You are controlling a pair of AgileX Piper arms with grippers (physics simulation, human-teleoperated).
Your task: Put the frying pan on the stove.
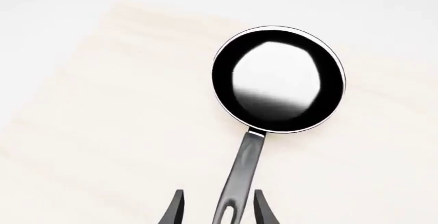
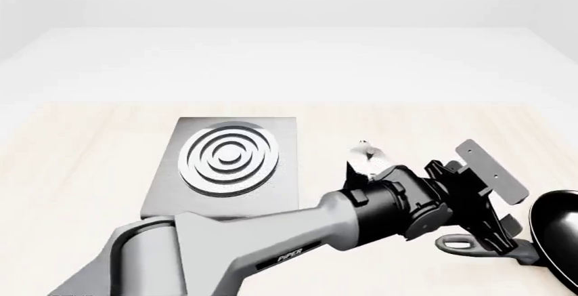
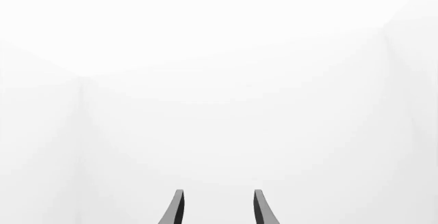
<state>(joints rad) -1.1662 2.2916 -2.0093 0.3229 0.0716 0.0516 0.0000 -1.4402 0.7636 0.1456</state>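
The frying pan [image 1: 277, 80] is round and black with a glossy pale inside; it lies flat on the pale wooden table at the far right in the front view [image 2: 560, 231], partly cut off by the frame. Its long dark grey handle [image 1: 245, 167] points back toward my left gripper [image 1: 217, 208], which is open with one finger on each side of the slotted handle end, not closed on it. The stove [image 2: 230, 164], a flat grey slab with silver rings, lies left of centre, apart from the pan. My right gripper [image 3: 217, 208] is open and faces only blank white.
My left arm [image 2: 271, 242] reaches across the near part of the table from lower left to right and covers the stove's near right corner. The table's far edge [image 2: 289, 104] runs behind the stove.
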